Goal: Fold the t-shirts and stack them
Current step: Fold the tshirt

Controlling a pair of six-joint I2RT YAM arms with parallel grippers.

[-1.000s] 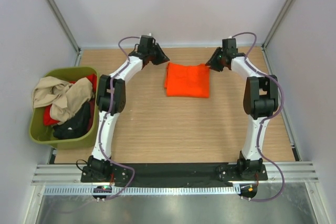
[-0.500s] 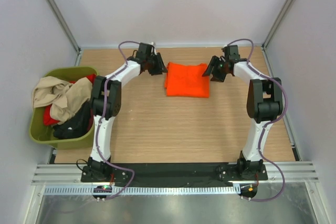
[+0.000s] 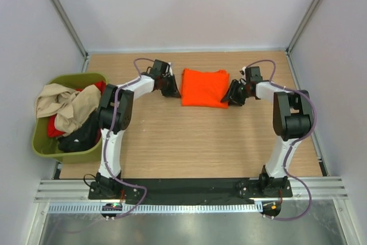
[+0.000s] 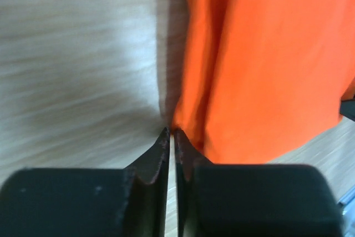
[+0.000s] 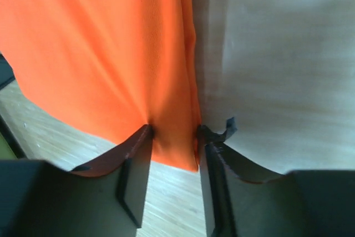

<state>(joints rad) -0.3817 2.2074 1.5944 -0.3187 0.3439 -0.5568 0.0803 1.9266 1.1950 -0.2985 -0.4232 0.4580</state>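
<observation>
The bright orange t-shirt [image 3: 205, 87] lies folded into a rectangle at the back middle of the table. My left gripper [image 3: 171, 91] is shut and empty, low at the shirt's near left edge; in the left wrist view its tips [image 4: 172, 132] meet just at the cloth's edge [image 4: 277, 54]. My right gripper [image 3: 228, 98] is at the shirt's near right corner. In the right wrist view its jaws [image 5: 173, 129] stand partly apart with the orange corner [image 5: 100, 43] lying between them. Beige [image 3: 63, 104], red [image 3: 54, 127] and black [image 3: 80, 136] shirts sit crumpled in the tub.
The olive-green plastic tub [image 3: 43, 150] stands at the table's left edge, beside the left arm. White walls and metal posts close in the back and sides. Bare wood table [image 3: 189, 142] lies between the shirt and the arm bases.
Both grippers have come down and nearer along the orange shirt's sides, from its far corners to its near corners. The shirt has barely shifted.
</observation>
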